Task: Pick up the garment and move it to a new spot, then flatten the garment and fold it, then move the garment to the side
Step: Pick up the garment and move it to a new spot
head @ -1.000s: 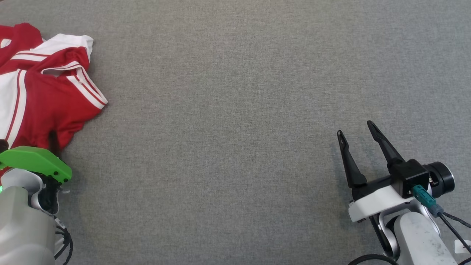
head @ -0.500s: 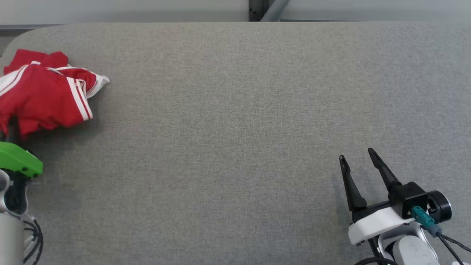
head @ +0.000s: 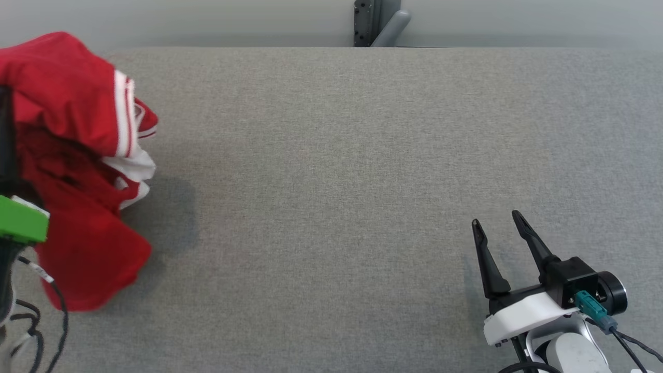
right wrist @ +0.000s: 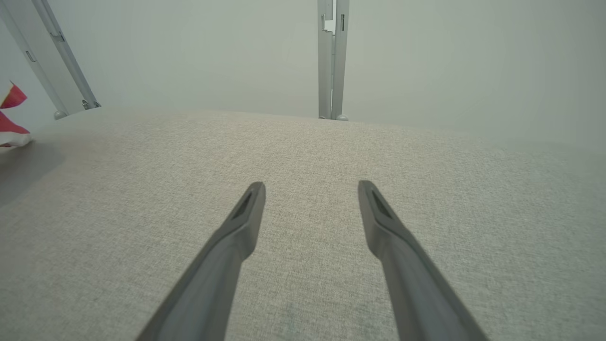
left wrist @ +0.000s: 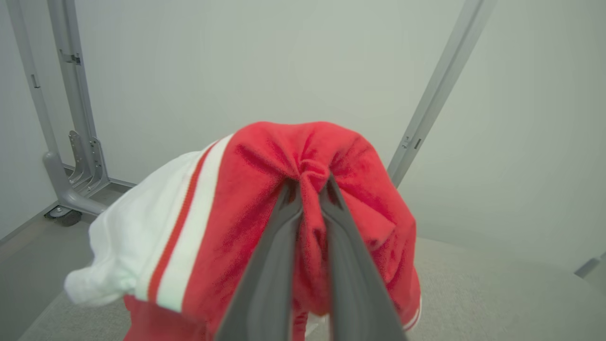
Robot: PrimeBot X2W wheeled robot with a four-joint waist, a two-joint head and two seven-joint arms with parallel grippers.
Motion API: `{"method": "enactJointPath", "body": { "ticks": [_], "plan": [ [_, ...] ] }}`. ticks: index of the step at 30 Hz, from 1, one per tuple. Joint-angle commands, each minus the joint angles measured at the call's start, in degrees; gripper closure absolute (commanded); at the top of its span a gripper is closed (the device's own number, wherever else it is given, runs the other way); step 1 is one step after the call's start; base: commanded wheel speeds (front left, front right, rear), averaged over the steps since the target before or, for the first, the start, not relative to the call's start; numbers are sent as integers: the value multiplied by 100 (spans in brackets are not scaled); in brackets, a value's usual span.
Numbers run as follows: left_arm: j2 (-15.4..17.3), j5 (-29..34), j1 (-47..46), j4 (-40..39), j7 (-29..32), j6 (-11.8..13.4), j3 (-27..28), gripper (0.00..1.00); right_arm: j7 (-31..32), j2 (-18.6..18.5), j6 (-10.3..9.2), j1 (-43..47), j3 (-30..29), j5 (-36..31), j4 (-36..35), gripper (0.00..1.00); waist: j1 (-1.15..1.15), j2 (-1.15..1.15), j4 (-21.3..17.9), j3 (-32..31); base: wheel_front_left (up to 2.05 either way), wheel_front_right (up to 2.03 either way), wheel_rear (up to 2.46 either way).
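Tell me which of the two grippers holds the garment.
The left gripper: it is shut on a bunch of the red garment. The right gripper stands open and empty.

Right jaws first: two long, dark, tapering blades, a slot near each tip in the head view. Behind them sit a black block (head: 567, 274), a white shell (head: 523, 311) underneath and a round black cap (head: 614, 292) alongside. There's a teal plug (head: 590, 305) with a dark cable (head: 620, 336) trailing off, then a pale grey forearm (head: 572, 357). On the robot's left: a bright green cover (head: 18, 220) and black cables (head: 65, 321) with a white tag (head: 37, 270).
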Motion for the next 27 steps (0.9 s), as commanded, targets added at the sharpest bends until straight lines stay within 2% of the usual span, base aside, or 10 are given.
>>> {"method": "enactJointPath", "body": {
  "ticks": [1, 7, 10, 13, 17, 21, 27],
  "plan": [
    [-64, -76, 132, -354, 103, 39, -57, 100, -17, -18, -2, 18, -30, 18, 9, 0, 0, 66, -100, -17, 0, 0, 0],
    [-472, -562, 360, -2174, 656, 161, -645, 100, -17, 6, -2, -29, -162, 52, -20, 0, 0, 66, -430, -5, 0, 0, 0],
    [-697, -590, 192, -2669, 853, 186, -1184, 100, -17, 16, -2, -43, -210, 63, -26, 0, 0, 66, -613, -6, 0, 0, 0],
    [-964, -504, 13, -2797, 1058, 195, -1849, 100, -17, 15, -2, -92, -198, 86, -17, 0, 0, 66, -855, -1, 0, 0, 0],
    [-1428, -330, -180, -2301, 1115, 206, -2640, 100, -17, 18, -2, -139, -159, 210, -3, 0, 0, 66, -1238, 3, 0, 0, 0],
    [-1883, -127, -332, -1204, 923, 147, -3160, 100, -17, 21, -2, -142, -97, 325, 3, 0, 0, 66, -1624, 52, 0, 0, 0],
    [-2090, 321, -577, 895, 408, -48, -3505, 100, -17, 24, -2, -48, -105, 443, 30, 0, 0, 66, -2067, 128, 0, 0, 0]
  ]
}}
